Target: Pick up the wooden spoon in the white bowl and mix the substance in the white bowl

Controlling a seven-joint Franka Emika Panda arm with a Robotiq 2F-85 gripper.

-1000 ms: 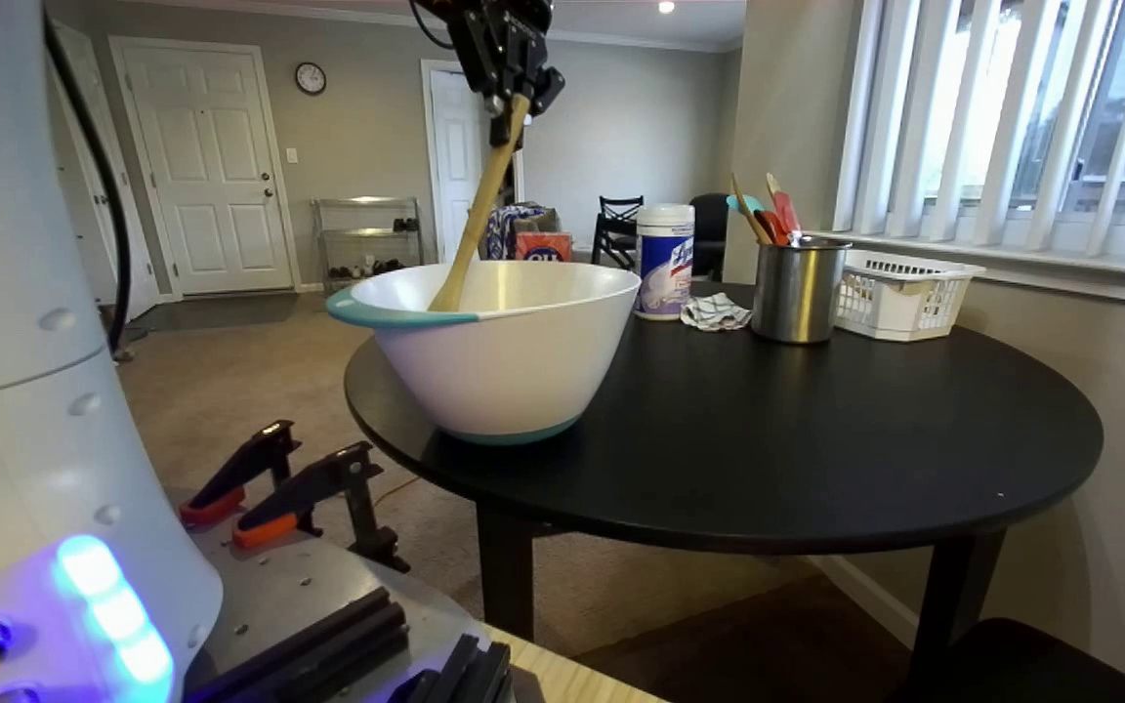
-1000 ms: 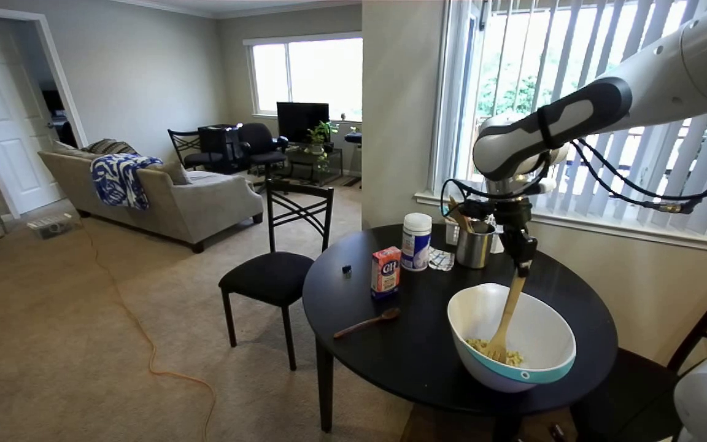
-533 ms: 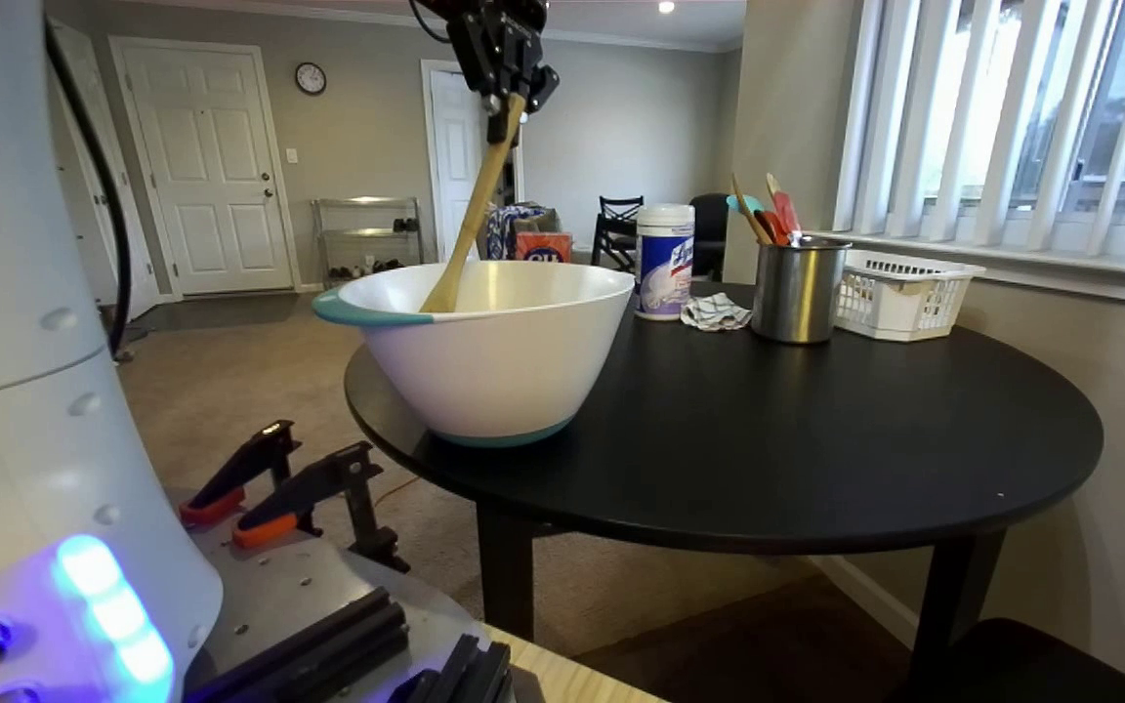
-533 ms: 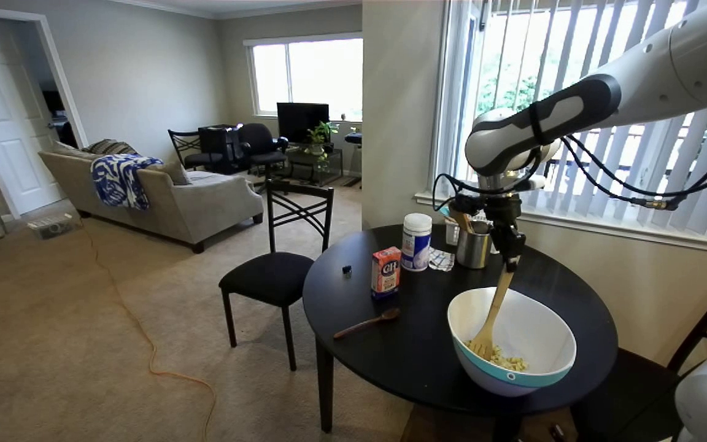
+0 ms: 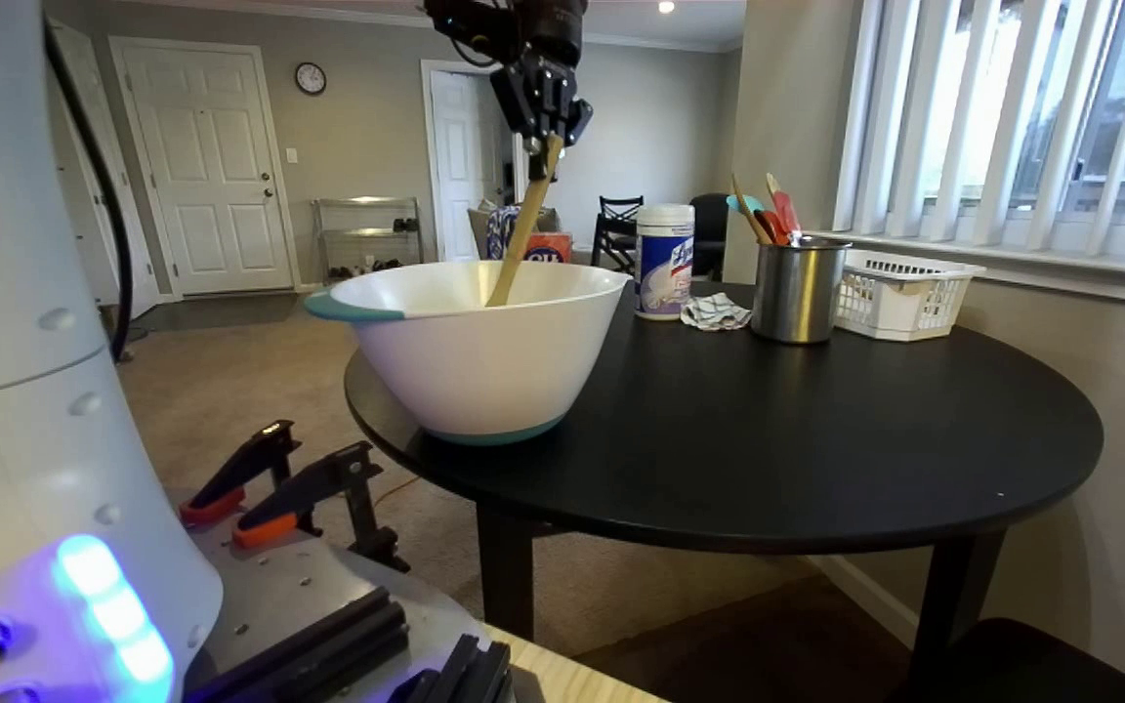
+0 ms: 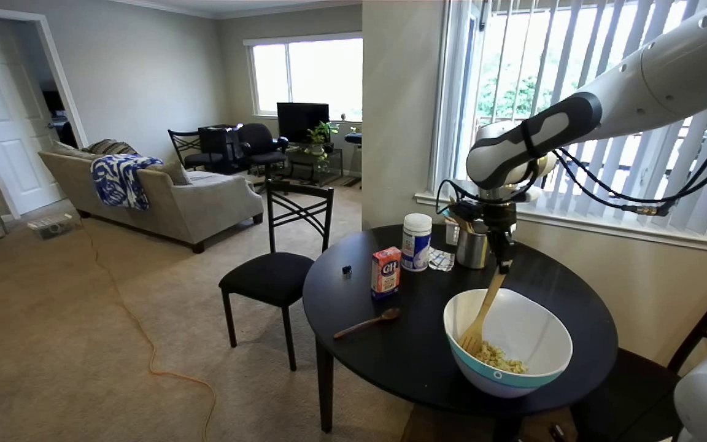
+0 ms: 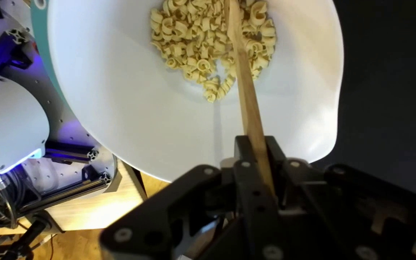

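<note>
Pinching the tilted spoon [image 7: 247,94] between its jaws, here's the gripper [image 7: 258,146]; wrist view shows pasta [image 7: 199,39], hidden in an exterior view by the bowl [image 5: 484,371].

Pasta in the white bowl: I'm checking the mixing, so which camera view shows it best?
The wrist view: it looks into the bowl up close, so single curls of pasta show, though the wooden spoon crosses them. Otherwise the pasta is a small heap in an exterior view, or hidden by the bowl in an exterior view.
</note>
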